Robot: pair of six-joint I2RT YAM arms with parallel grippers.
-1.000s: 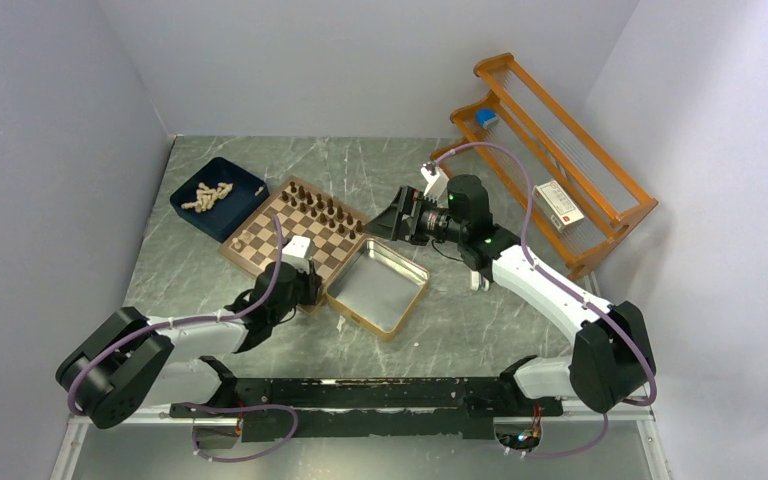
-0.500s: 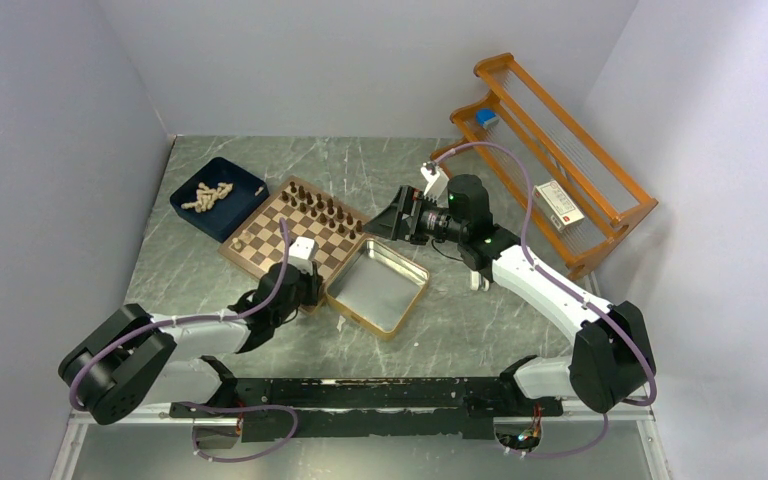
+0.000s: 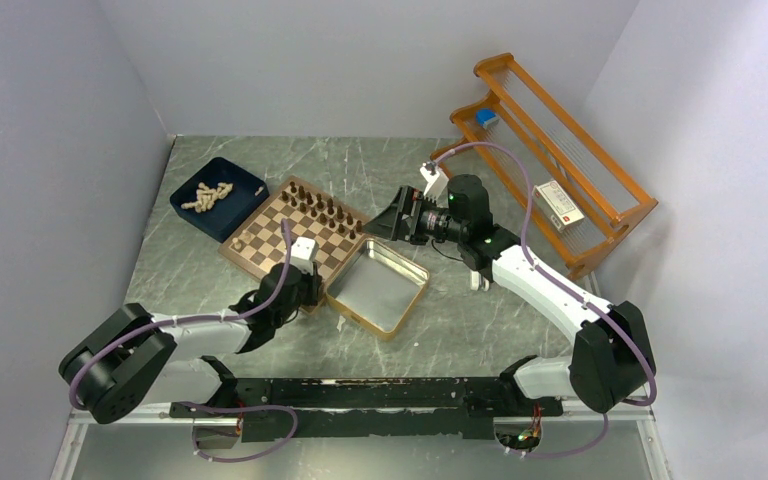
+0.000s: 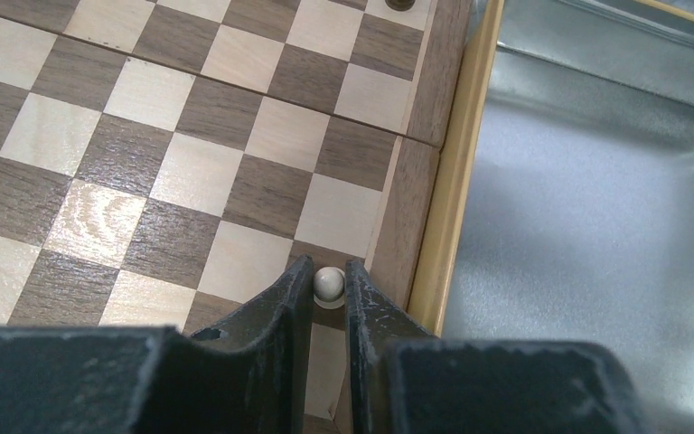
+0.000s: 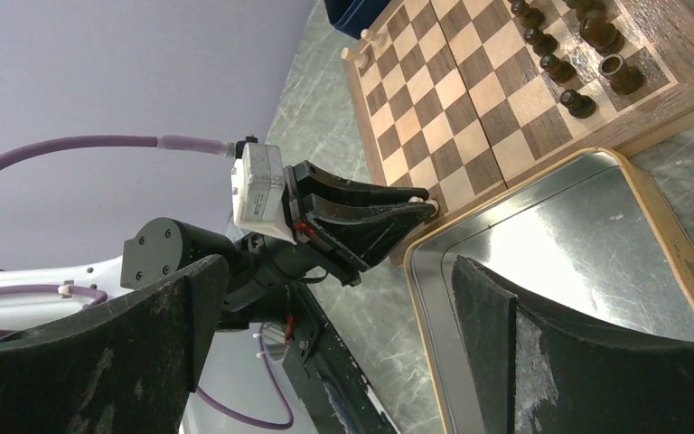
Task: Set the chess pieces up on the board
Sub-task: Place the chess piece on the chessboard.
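Your left end effector (image 4: 327,268) is almost closed, its two black fingers (image 4: 282,307) pressed against either side of one pale piece (image 4: 329,284). That piece is a small tan chessman with a smooth round head above a narrow collar. It is over the board (image 4: 158,172), in the line of squares next to the brown rim. That is the side where the silver tin (image 4: 587,226) lies against the board. You cannot tell whether its base touches the wood.

The left wrist view looks almost straight down on the head, so the piece stands upright with its long axis toward that camera. The right wrist view gives you the side-on look. There the left end effector slants down to the board's corner by the tin, the dark pieces (image 5: 560,68) stand in rows along the opposite edge, and two pale chessmen sit at another corner. Only the top view shows the heap of pale pieces (image 3: 207,195) in the navy tray (image 3: 245,190) on the tabletop (image 3: 460,320).

Your right end effector (image 3: 382,216) is spread wide and holds nothing, just beyond the tin.
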